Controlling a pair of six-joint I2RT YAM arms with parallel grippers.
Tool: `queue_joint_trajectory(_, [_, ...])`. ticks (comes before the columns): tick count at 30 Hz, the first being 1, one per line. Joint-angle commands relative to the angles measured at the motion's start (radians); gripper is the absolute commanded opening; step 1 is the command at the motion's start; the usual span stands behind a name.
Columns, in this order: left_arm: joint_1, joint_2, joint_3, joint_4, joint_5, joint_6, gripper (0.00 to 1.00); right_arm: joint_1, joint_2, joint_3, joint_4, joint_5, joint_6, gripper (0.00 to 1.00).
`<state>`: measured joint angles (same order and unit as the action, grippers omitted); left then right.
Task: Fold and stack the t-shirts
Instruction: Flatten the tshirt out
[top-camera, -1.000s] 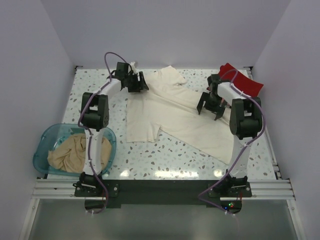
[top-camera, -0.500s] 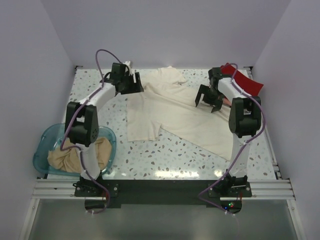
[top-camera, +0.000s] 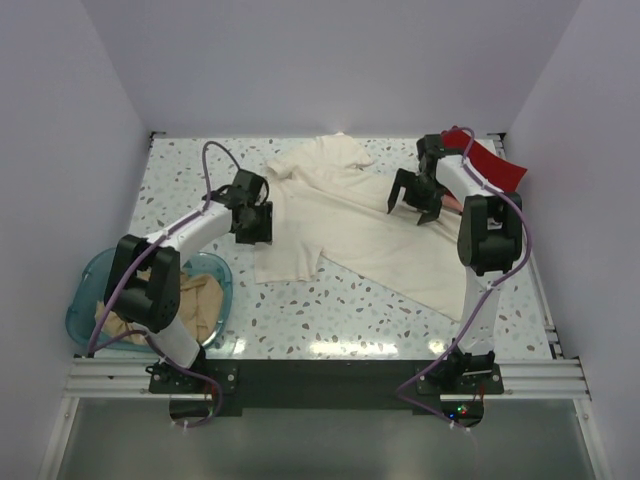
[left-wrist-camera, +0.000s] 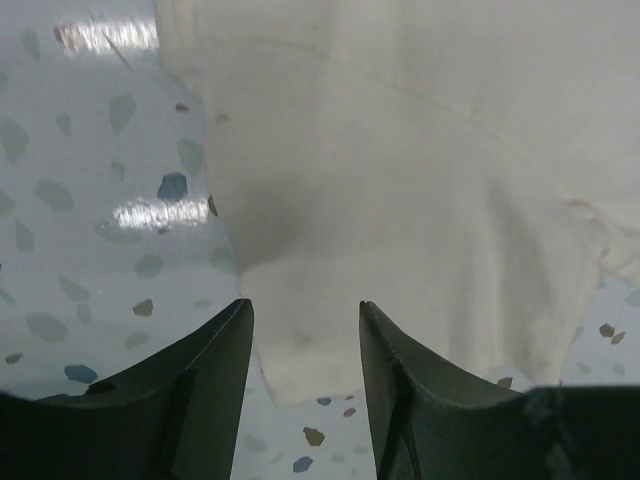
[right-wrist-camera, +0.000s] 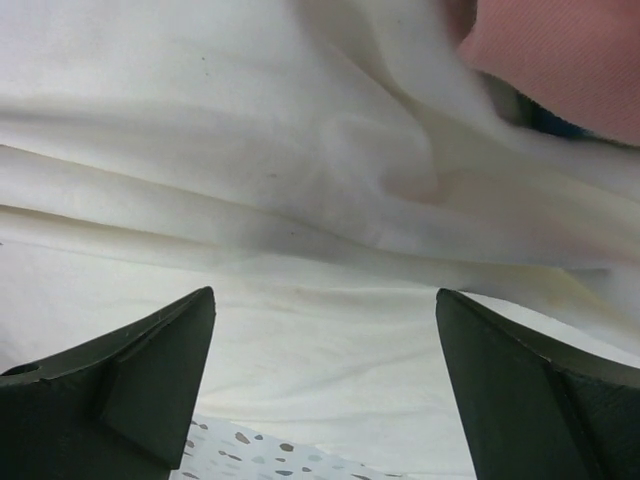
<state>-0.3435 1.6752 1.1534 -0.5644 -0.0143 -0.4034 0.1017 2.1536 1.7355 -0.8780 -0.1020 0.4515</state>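
Observation:
The cream-white t-shirt (top-camera: 350, 215) lies spread across the middle of the table. My left gripper (top-camera: 256, 222) is open and empty, low over the shirt's left edge; in the left wrist view (left-wrist-camera: 305, 312) a cloth corner (left-wrist-camera: 300, 360) lies between the jaws. My right gripper (top-camera: 408, 207) is wide open over the shirt's right part, above wrinkled cloth (right-wrist-camera: 320, 200) in the right wrist view (right-wrist-camera: 322, 298). The red t-shirt (top-camera: 497, 166) lies at the back right. A salmon pink t-shirt (right-wrist-camera: 560, 50) shows just beyond the right gripper. The tan-beige t-shirt (top-camera: 203, 297) sits in the tub.
The translucent blue tub (top-camera: 82, 290) stands at the near left beside the left arm's base. White walls close the table on the left, back and right. Bare speckled tabletop (top-camera: 330, 320) runs along the near side.
My left gripper swung from the back of the table to the shirt's left edge. The shirt's back-left sleeve now lies spread out. My right gripper shifted slightly toward the back.

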Motion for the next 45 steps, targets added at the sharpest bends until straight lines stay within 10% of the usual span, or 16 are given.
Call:
queue_joint_trajectory(1, [-0.031, -0.046, -0.021, -0.071, -0.030, -0.049, 0.50, -0.004, -0.092, 0.033, -0.019, -0.050, -0.016, 0.95])
queue_joint_trajectory(35, [-0.106, -0.118, -0.311, 0.031, -0.078, -0.218, 0.43, -0.005, -0.311, -0.200, 0.027, -0.090, -0.040, 0.95])
queue_joint_trajectory(45, [-0.106, -0.095, -0.317, 0.064, -0.085, -0.218, 0.06, -0.005, -0.377, -0.301, 0.010, -0.067, -0.048, 0.95])
